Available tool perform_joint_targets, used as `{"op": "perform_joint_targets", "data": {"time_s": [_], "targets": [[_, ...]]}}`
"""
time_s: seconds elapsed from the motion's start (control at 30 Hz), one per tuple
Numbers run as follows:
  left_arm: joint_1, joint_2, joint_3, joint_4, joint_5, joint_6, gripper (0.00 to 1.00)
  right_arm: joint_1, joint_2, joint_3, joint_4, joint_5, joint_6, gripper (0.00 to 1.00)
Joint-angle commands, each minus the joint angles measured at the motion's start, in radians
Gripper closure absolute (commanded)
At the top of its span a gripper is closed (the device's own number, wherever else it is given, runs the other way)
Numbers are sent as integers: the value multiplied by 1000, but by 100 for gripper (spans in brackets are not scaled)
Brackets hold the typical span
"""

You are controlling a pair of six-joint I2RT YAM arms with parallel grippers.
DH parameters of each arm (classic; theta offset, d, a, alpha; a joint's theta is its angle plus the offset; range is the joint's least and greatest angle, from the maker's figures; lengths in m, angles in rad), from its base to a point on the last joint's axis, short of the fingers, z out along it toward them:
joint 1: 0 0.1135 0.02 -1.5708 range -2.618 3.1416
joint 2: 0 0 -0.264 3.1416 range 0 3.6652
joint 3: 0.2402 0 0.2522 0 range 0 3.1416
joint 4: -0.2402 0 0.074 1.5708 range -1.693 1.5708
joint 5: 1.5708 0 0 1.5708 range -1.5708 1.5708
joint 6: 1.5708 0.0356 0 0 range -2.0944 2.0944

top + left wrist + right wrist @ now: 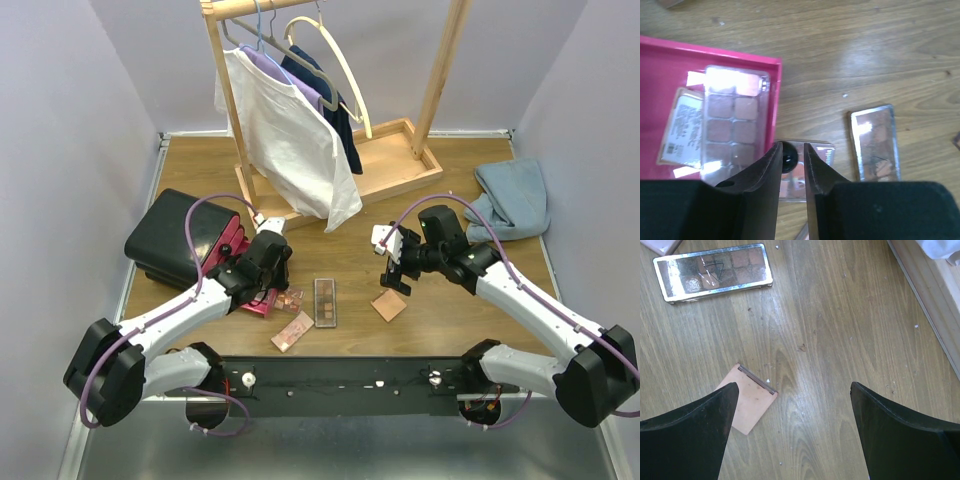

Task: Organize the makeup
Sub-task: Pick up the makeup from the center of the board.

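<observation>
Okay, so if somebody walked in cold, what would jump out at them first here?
Probably the wooden clothes rack with a white shirt at the back of the table. Next, the black case on the left, its pink drawer open with a clear palette inside. A dark palette and a peach compact lie loose in the middle, the right gripper open above the compact.
</observation>
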Motion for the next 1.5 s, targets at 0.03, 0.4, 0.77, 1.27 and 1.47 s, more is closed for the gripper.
{"op": "perform_joint_targets", "data": {"time_s": [0.03, 0.4, 0.77, 1.27, 1.47], "targets": [[0, 1, 5, 75, 118, 11, 64, -10, 13, -21, -31, -26, -18, 0], [0, -156, 11, 53, 83, -2, 33, -5, 183, 7, -172, -198, -121, 0], [0, -456, -84, 41, 135, -18, 1, 1, 222, -110, -269, -280, -481, 0], [0, -647, -173, 17, 183, -87, 1, 6, 197, -131, -142, -155, -540, 0], [0, -628, -178, 26, 192, -86, 1, 18, 275, -118, -122, -132, -572, 0]]}}
